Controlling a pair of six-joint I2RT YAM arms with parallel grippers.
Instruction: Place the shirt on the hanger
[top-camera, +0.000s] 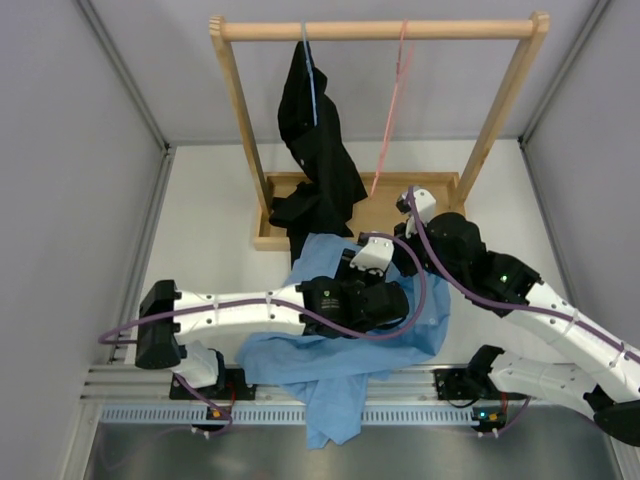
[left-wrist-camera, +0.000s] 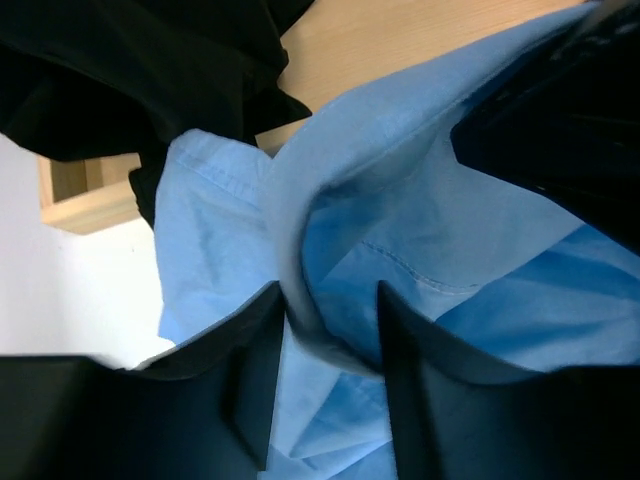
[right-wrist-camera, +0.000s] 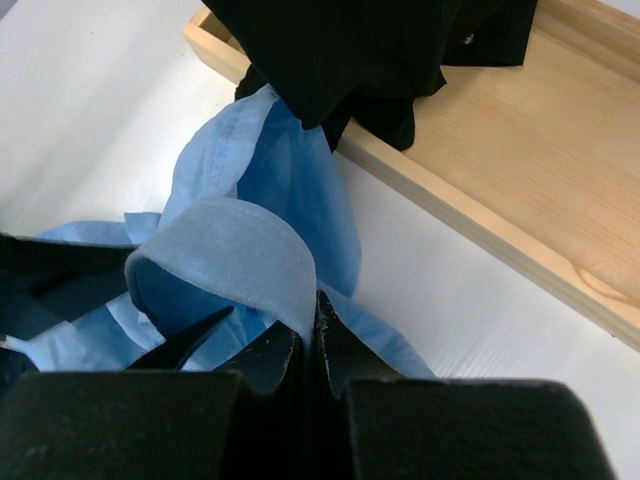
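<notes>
The light blue shirt (top-camera: 330, 360) lies bunched on the table between the two arms, one part hanging over the near edge. My left gripper (top-camera: 375, 285) sits over the heap; in the left wrist view it (left-wrist-camera: 330, 300) has its jaws apart with a rolled fold of shirt (left-wrist-camera: 400, 200) lying between the fingertips. My right gripper (top-camera: 405, 255) is at the far side of the shirt; in the right wrist view it (right-wrist-camera: 313, 330) is shut on a folded edge of the shirt (right-wrist-camera: 230, 250). The pink hanger (top-camera: 392, 110) hangs bare from the wooden rail (top-camera: 380, 30).
A black garment (top-camera: 315, 150) hangs on a pale blue hanger (top-camera: 310, 70) from the same rail and drapes onto the rack's wooden base (top-camera: 425, 185), touching the shirt's far edge. The base also shows in the right wrist view (right-wrist-camera: 520, 150). Grey walls close in both sides.
</notes>
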